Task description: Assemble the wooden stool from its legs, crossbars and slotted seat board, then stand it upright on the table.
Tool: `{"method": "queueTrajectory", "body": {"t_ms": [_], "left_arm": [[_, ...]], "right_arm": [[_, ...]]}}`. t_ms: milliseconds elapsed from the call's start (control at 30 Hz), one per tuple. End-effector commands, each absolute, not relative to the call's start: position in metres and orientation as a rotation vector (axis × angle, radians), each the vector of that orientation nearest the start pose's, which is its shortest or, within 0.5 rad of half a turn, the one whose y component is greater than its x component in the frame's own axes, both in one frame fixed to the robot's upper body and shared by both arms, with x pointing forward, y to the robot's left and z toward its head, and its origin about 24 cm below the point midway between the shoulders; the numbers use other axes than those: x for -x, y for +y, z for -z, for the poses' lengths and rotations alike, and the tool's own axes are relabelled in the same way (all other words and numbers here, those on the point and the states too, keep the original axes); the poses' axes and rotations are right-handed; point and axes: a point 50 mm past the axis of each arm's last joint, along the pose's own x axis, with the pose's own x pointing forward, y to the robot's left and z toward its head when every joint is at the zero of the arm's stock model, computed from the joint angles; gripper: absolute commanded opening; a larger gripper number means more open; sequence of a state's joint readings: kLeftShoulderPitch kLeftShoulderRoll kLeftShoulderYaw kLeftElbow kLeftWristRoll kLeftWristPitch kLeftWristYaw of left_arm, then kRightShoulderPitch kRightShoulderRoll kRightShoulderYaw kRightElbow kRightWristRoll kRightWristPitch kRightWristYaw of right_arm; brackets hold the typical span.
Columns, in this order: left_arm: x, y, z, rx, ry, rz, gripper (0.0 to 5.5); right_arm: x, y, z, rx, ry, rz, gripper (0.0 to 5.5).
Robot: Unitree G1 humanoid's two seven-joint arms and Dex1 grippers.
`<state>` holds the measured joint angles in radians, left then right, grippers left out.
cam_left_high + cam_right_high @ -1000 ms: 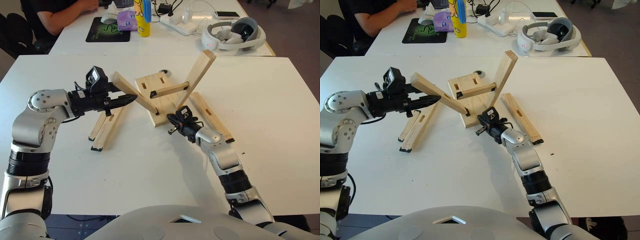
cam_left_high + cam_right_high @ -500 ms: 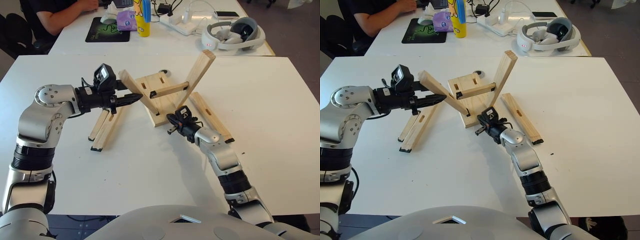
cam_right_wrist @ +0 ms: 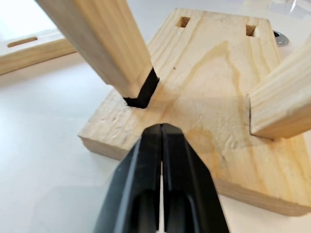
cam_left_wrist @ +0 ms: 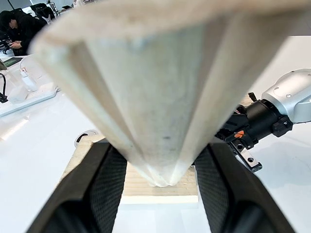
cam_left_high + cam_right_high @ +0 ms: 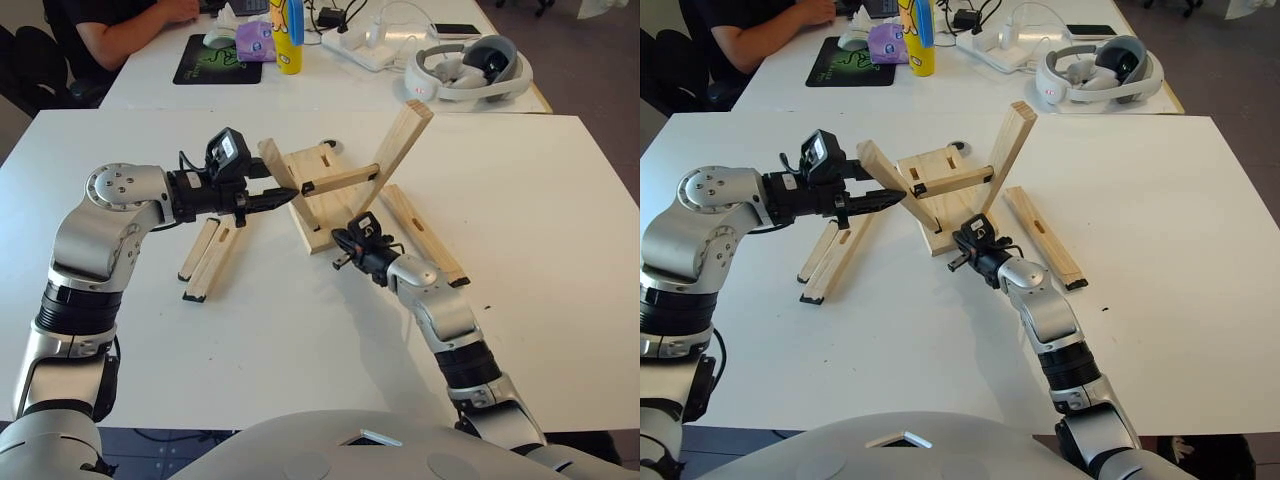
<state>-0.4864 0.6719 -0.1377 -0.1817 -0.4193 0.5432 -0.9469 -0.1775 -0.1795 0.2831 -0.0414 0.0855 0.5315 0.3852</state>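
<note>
The left gripper (image 5: 275,197), clamping a leg (image 5: 272,165), has tipped it steeper on the seat board (image 5: 322,215) on the table (image 5: 560,200), the closed right gripper (image 5: 352,240) at its edge; two legs, one crossbar (image 5: 340,181), three loose sticks (image 5: 215,258).

Seat board (image 5: 335,205) lies flat on the surface (image 5: 300,340), about centre, toward the far side. Two legs stand in it. The left leg (image 5: 272,160) tilts up and leftward, the right leg (image 5: 395,150) up and rightward. Crossbar (image 5: 340,180) spans between them, above the board. Left pincer (image 5: 285,194), on the board's left, clasps the left leg partway up. Right pincer (image 5: 340,243) sits at the board's near edge, just before the left leg's foot. Two loose pieces (image 5: 218,255) lie side by side left of the board. A single loose piece (image 5: 405,212) lies to its right, just beside the right leg's foot.
</note>
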Motion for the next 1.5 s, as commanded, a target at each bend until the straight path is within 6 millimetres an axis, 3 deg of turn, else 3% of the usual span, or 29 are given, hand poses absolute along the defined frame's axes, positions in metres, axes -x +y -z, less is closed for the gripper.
{"method": "queueTrajectory", "body": {"t_ms": [33, 400, 500, 867, 1000, 1200, 1400, 1500], "left_arm": [[-0.288, 0.15, -0.153, -0.337, 0.211, 1.163, 2.05], [-0.292, 0.152, -0.139, -0.377, 0.279, 1.124, 2.05], [-0.292, 0.156, -0.132, -0.39, 0.314, 1.111, 2.05], [-0.291, 0.162, -0.131, -0.37, 0.334, 1.098, 2.05], [-0.292, 0.161, -0.132, -0.364, 0.335, 1.103, 2.05], [-0.294, 0.158, -0.134, -0.365, 0.333, 1.118, 2.05], [-0.294, 0.157, -0.135, -0.361, 0.331, 1.118, 2.05], [-0.294, 0.158, -0.135, -0.357, 0.332, 1.11, 2.05]], "right_arm": [[-0.248, -0.092, -0.011, 0.121, 0.537, -0.674, 0.0], [-0.246, -0.09, -0.011, 0.135, 0.54, -0.697, 0.0], [-0.249, -0.089, -0.02, 0.11, 0.479, -0.697, 0.0], [-0.243, -0.085, -0.121, -0.026, -0.038, -0.753, 0.0], [-0.252, -0.077, -0.142, -0.027, -0.118, -0.709, 0.0], [-0.267, -0.067, -0.133, 0.088, -0.087, -0.612, 0.0], [-0.26, -0.064, -0.089, 0.26, 0.151, -0.657, 0.0], [-0.263, -0.066, -0.098, 0.265, 0.115, -0.643, 0.0]]}}
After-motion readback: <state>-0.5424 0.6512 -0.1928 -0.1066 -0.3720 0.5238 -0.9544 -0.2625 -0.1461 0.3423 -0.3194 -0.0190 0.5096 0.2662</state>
